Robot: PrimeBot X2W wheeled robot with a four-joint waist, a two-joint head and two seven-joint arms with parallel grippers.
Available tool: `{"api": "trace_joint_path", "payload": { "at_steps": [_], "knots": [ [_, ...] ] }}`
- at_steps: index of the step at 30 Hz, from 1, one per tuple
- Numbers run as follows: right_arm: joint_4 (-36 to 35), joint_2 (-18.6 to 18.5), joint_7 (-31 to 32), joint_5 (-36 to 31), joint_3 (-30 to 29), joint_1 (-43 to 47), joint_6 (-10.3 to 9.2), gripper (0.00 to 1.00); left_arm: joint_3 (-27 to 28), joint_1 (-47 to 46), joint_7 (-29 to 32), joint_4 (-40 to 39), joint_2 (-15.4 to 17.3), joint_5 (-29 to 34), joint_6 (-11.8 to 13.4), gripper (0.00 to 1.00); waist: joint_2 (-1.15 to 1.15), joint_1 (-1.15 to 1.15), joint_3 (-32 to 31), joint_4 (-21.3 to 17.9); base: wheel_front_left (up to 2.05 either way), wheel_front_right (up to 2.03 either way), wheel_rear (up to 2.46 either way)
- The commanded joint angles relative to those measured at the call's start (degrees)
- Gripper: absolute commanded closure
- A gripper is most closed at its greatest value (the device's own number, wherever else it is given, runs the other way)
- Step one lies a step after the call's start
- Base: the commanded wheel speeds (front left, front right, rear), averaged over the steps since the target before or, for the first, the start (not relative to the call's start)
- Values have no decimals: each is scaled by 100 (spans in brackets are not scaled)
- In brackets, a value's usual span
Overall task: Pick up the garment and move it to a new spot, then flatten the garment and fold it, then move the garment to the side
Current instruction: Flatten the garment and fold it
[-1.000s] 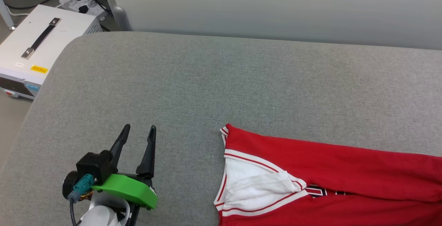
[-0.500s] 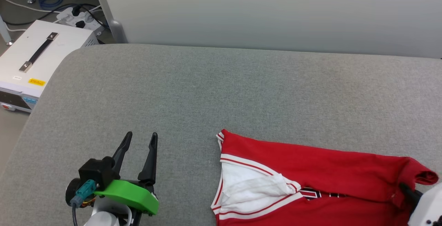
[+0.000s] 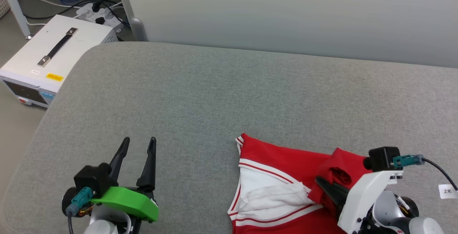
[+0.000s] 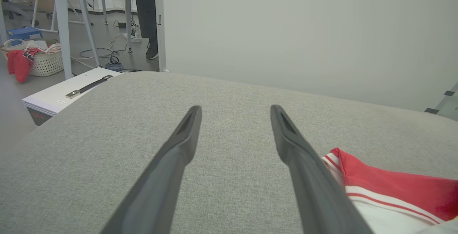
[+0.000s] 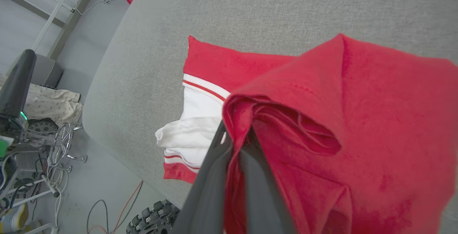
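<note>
Across the foreground of the head view spreads a grey fabric-covered table (image 3: 214,94) with a rounded far-left corner, backed by a pale partition (image 3: 286,12).

On the near right part of that table, at its front edge, lies the garment (image 3: 272,155). Its red body is partly flat, and a white sleeve (image 3: 264,191) edged in red-and-white striped trim is crumpled along its left side. The garment's right portion is bunched up off the surface into a red peak.

On the floor beyond the table's left corner stands a white box (image 3: 82,37) with a black strap handle, with a power strip (image 3: 96,10) and cables behind it.

At the near right, the right gripper (image 3: 319,181) has its dark fingers pinched tight on a fold of the red cloth. The right wrist view shows the cloth draped over and between them.

At the near left, the left gripper (image 3: 139,140) hovers over bare table, well apart from the garment. Its fingers are spread wide with nothing between them.

Farther back in the left wrist view, a white basket (image 4: 44,64) holding red cloth sits on the floor, and a person's dark trouser leg (image 4: 145,12) stands by the partition's edge.

A small white tag (image 3: 447,191) hangs on the right arm's cable.
</note>
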Motion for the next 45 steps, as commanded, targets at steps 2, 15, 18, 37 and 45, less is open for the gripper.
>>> {"api": "trace_joint_path", "payload": {
  "at_steps": [2, 15, 18, 37, 45],
  "knots": [
    [121, 41, -87, 71, 160, -174, -4, 100, 46, 33, -33, -15, -13, -19, -36, 0, 0, 0, 7, 115, 0, 0, 0],
    [1242, 50, -881, 624, 1172, -783, -4, 100, 53, -16, -33, 2, -61, -37, -55, 0, 0, 0, 62, 403, 0, 0, 0],
    [1558, 50, -964, 640, 1287, -908, -4, 100, 48, -26, -33, 10, -75, -33, -57, 0, 0, 0, 97, 436, 0, 0, 0],
    [2331, 51, -1643, 450, 2536, -1777, -4, 0, 31, -48, -33, 81, -57, -11, -64, 0, 0, 0, -25, 342, 0, 0, 0],
    [1980, -508, -2314, -844, 2253, -2090, -4, 0, 18, 8, -33, -142, -110, -166, -66, 0, 0, 0, -162, 104, 0, 0, 0]
  ]
}}
